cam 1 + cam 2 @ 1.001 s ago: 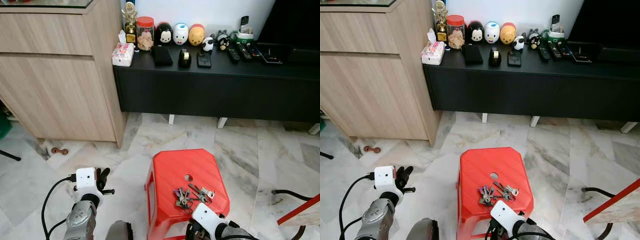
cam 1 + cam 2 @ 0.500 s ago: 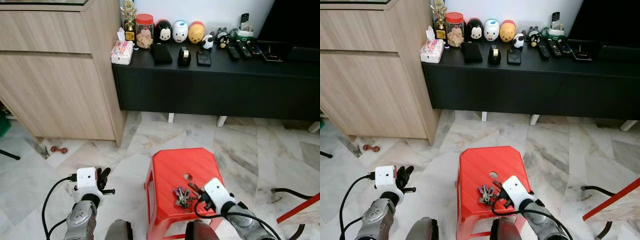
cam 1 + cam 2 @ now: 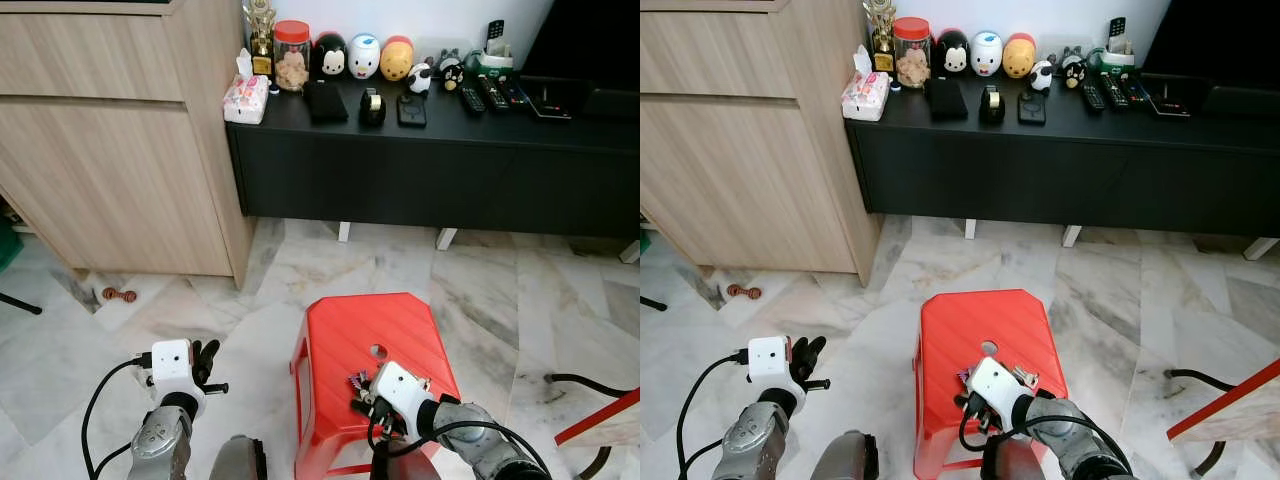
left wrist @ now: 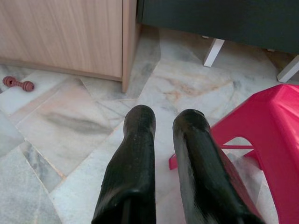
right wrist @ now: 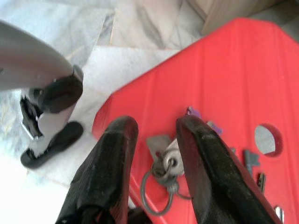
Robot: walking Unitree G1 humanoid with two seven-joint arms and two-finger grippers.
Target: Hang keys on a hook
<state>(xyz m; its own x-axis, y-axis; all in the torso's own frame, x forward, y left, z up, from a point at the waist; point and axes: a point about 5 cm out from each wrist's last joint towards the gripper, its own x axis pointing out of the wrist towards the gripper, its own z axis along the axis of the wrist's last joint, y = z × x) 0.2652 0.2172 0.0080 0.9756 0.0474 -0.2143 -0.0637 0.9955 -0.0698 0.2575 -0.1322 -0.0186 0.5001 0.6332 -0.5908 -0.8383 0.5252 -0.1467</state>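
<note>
Right gripper (image 5: 154,140) hangs low over the red stool (image 3: 345,335), its two black fingers (image 5: 105,172) spread with a clear gap, and the bunch of keys (image 5: 170,161) lies on the stool top in that gap, the key ring just below the fingertips. Nothing is pinched yet; the fingers straddle the bunch as though lined up to close on it, which looks like the pick-up step before any hanging. The keys sit toward the near side of the stool, just on the robot's side of the round hole (image 5: 267,139) in its top. From the head views the white wrist housing covers most of the bunch, with a few keys (image 3: 1023,377) peeping out beside it, so the wrist view is what tells how fingers and ring stand to each other. Left gripper (image 4: 163,140) is held off to the left of the stool over the marble floor (image 3: 300,270), fingers nearly together and holding nothing, apparently idle. Beyond the stool stands a black cabinet (image 3: 430,170), its top lined with small items; no hook can be made out.
</note>
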